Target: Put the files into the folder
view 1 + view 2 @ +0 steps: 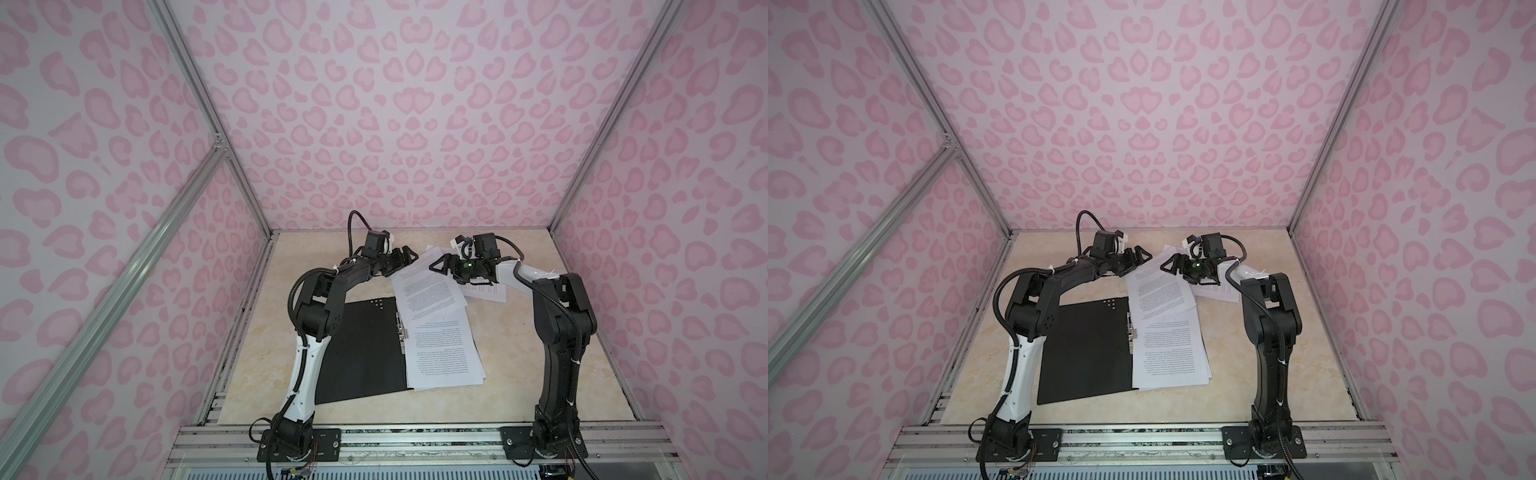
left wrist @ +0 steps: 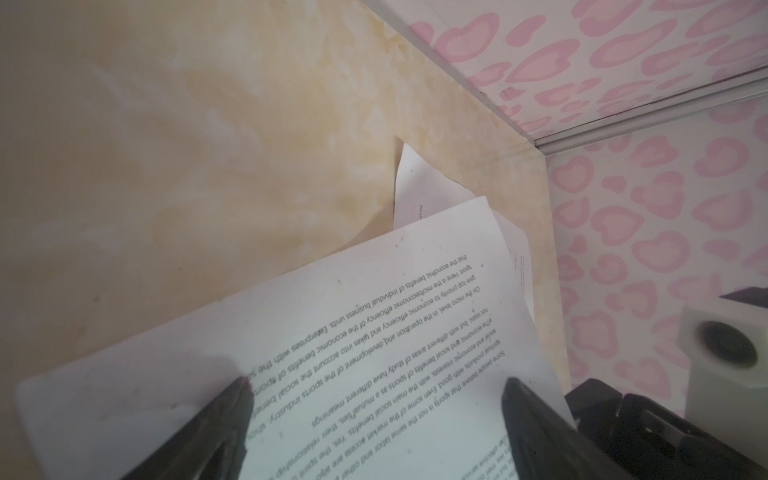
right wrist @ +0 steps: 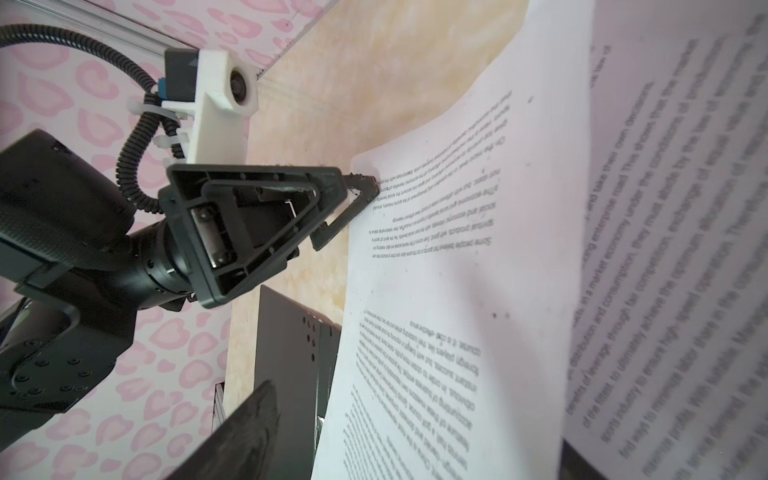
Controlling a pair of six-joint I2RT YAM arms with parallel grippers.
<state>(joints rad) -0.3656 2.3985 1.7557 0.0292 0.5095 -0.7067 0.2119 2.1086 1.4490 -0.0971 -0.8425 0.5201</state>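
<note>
The folder [image 1: 361,349] [image 1: 1088,353] lies open on the table, black inside up, metal spine clip [image 1: 401,332] at its right edge. The files [image 1: 440,349] [image 1: 1167,349], white printed sheets, are piled loosely over its right half, and more sheets [image 1: 428,286] fan out behind. My left gripper [image 1: 409,255] [image 2: 374,399] is open, its fingers [image 2: 232,415] straddling the far corner of the top sheet [image 2: 374,332]. My right gripper [image 1: 440,266] is open over the sheets' far right; one finger [image 3: 249,428] shows, and the other is hidden behind a lifted, blurred sheet [image 3: 665,249].
The beige marble table [image 1: 519,374] is boxed in by pink patterned walls [image 1: 395,124] close behind both grippers. One more sheet [image 1: 488,293] lies under my right wrist. An aluminium rail [image 1: 415,440] carries both arm bases along the front edge.
</note>
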